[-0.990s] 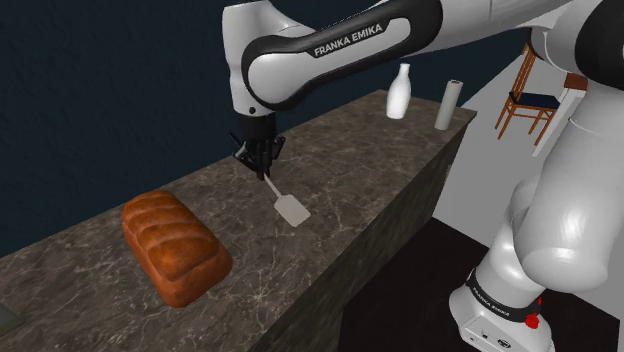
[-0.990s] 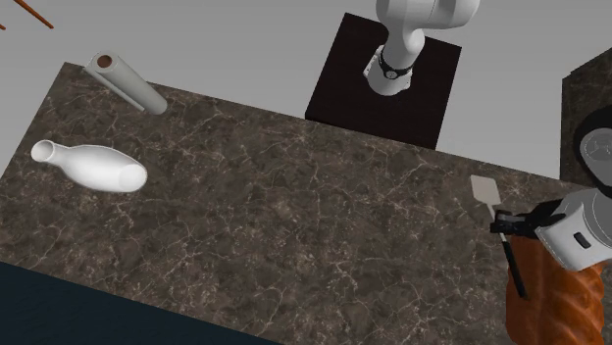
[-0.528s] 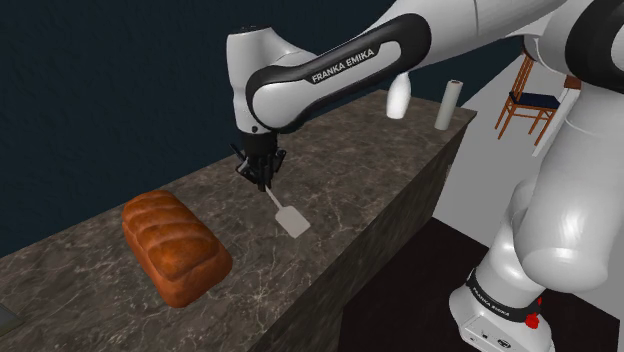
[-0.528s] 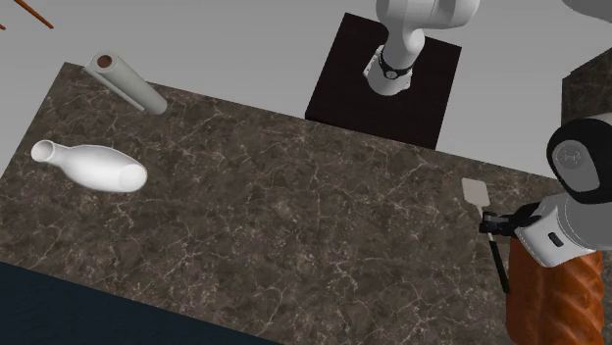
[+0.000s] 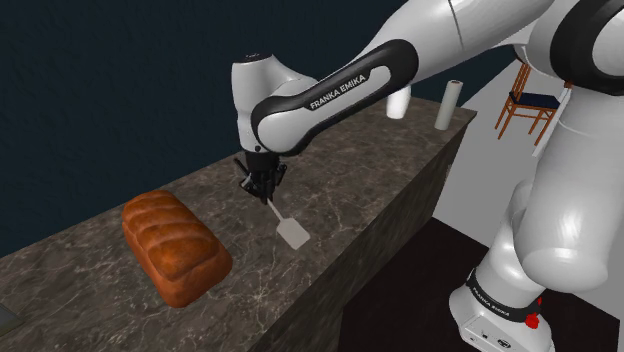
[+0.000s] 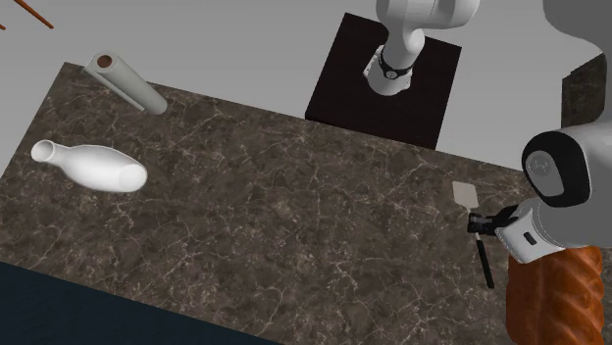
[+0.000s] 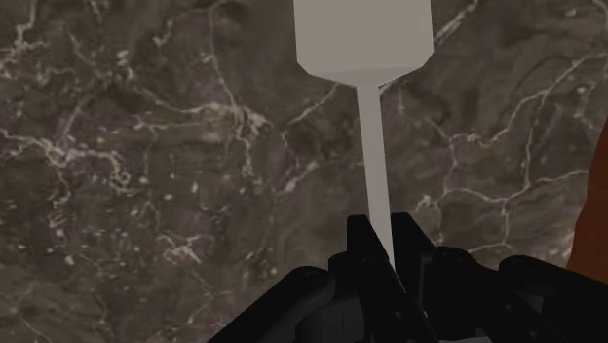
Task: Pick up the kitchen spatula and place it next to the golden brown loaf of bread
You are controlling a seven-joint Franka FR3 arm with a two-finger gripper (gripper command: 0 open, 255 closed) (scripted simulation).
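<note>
Right, the counter's (image 5: 340,180) front edge runs just beyond the spatula (image 5: 291,235) blade, with bare marble around it. Gripper (image 5: 264,188) fingers (image 7: 361,242) pinch the thin handle, blade pointing away from the palm. Bread loaf (image 5: 175,245) is near, on the shoulder view's left. White bottle (image 6: 93,167) and roll (image 6: 127,83) are close together, at the far end.

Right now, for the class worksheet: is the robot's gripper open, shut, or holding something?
The gripper: shut on the spatula, clasping its thin handle between both fingers.
</note>
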